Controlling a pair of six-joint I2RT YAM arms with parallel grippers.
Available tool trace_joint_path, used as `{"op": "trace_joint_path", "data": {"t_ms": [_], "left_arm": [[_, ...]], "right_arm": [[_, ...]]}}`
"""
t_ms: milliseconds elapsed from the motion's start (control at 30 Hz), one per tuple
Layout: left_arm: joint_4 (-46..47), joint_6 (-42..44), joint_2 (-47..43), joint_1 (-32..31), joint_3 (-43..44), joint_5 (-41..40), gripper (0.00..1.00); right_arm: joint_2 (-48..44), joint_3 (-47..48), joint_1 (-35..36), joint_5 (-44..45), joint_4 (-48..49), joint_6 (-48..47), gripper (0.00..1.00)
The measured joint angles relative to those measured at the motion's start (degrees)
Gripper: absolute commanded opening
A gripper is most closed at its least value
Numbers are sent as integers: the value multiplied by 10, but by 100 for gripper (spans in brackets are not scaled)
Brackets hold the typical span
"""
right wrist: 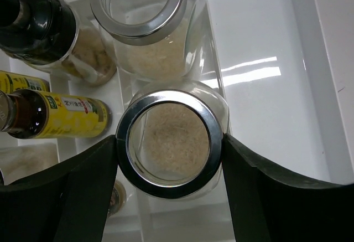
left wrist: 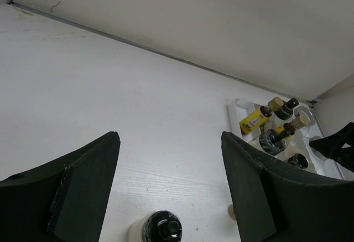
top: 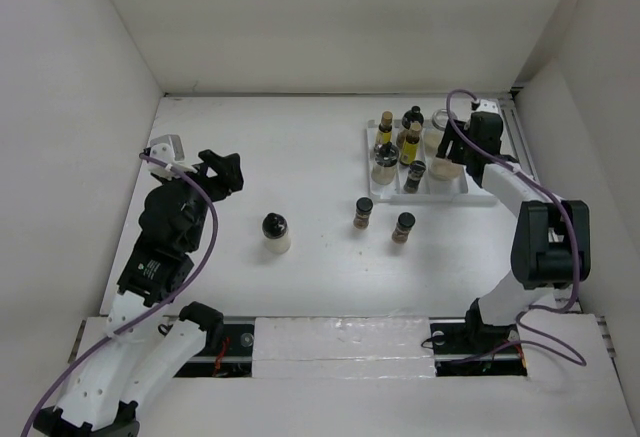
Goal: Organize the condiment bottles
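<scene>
Silver-lidded jar [right wrist: 168, 148] fills the right wrist cam. The right hand [right wrist: 168, 139] is closed snug on both sides of its lid. It's in the compartment just left of the empty right-hand one in the white tray [right wrist: 265, 87], right up against a neighbour jar [right wrist: 141, 9]; can't tell if it's fully set down. The left hand [left wrist: 168, 159] is wide open and empty over the desk [top: 300, 157], above a black-capped jar [left wrist: 160, 228]. A brown spice jar [top: 364, 213] and a 2nd brown jar [top: 404, 227] stand outside the tray. My worry: with a slick lid in a tight spot, a crooked release could tip it into the neighbour.
</scene>
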Motion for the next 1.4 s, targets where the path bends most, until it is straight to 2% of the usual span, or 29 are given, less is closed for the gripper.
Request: {"op": "trace_joint_path", "data": {"t_ms": [67,100,167,200,400,467,500,533,567,600,667,700,767,800,833,900,967,1067,1400], "left_arm": [[0,0,1,0,0,0,70],[0,0,1,0,0,0,70],[0,0,1,0,0,0,70],[0,0,1,0,0,0,70],[0,0,5,0,0,-1,71],[0,0,5,0,0,-2,71],[0,0,5,0,0,-3,71],[0,0,6,0,0,-5,71],[0,0,6,0,0,-7,71],[0,0,6,0,0,-9,71],[0,0,6,0,0,-15,71],[0,0,6,0,0,-17,71],[0,0,6,0,0,-21,71],[0,0,6,0,0,-24,71],[0,0,7,0,0,-25,71],[0,0,10,0,0,-27,71],[0,0,14,0,0,-29,71],[0,0,16,0,0,-32,71],[0,0,12,0,0,-34,71]], "right_arm": [[2,0,-1,0,8,0,74],[5,0,-1,0,11,0,86],[9,0,-2,0,16,2,97],[10,0,-2,0,17,1,99],[-42,0,16,23,7,0,99],[-95,0,42,39,8,-3,90],[-126,-1,61,41,8,-5,81],[-158,-2,85,40,12,-7,65],[-188,-4,112,35,22,-9,34],[-217,-10,142,24,36,-11,25],[-256,-25,208,-10,64,-9,22],[-265,-33,243,-25,78,-10,30],[-263,-44,314,-52,91,-12,55],[-252,-49,353,-59,94,-19,79],[-236,-53,391,-67,95,-24,88],[-194,-56,465,-81,96,-37,98],[-146,-52,520,-97,97,-45,100],[-72,-31,565,-108,96,-52,100],[93,71,593,-103,97,-70,100]]}}
